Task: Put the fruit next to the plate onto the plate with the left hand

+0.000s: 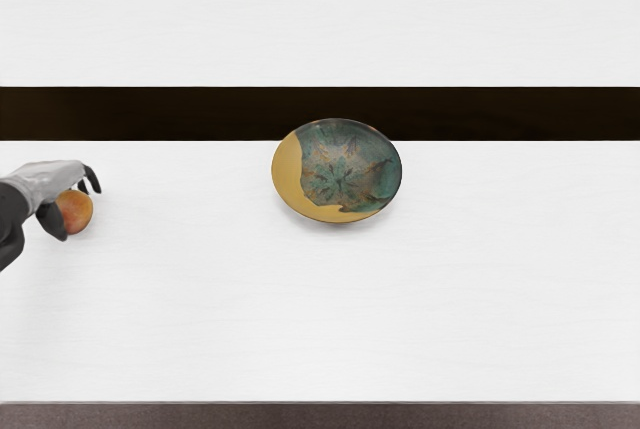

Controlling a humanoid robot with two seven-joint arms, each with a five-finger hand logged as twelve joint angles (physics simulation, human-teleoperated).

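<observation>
**The robot hand is at the fruit, far from the plate**

The left robot hand (50, 192) comes in from the left edge of the frame, about halfway down. It is grey with black tips. Its fingers (91, 181) bend over the top of the fruit (77, 211). Its thumb (52, 221) sits on the lower left side of the fruit. So the fruit is between them, but the robot hand is not grasping it yet.

The fruit is small and round. It is orange with some red on it. It is at the far left of the frame, low against the white surface (320, 299). I cannot tell if it is touching the surface or is lifted a tiny bit.

The plate (290, 177) is near the middle of the frame, a little above center. It is round, with a green and blue middle and a yellow part on its left side. It lies flat on the surface, close to the back edge. The fruit and the plate are well apart.

Behind the plate runs a dark gap (320, 114). Past it, at the top of the frame, is a white strip (320, 29).
</observation>
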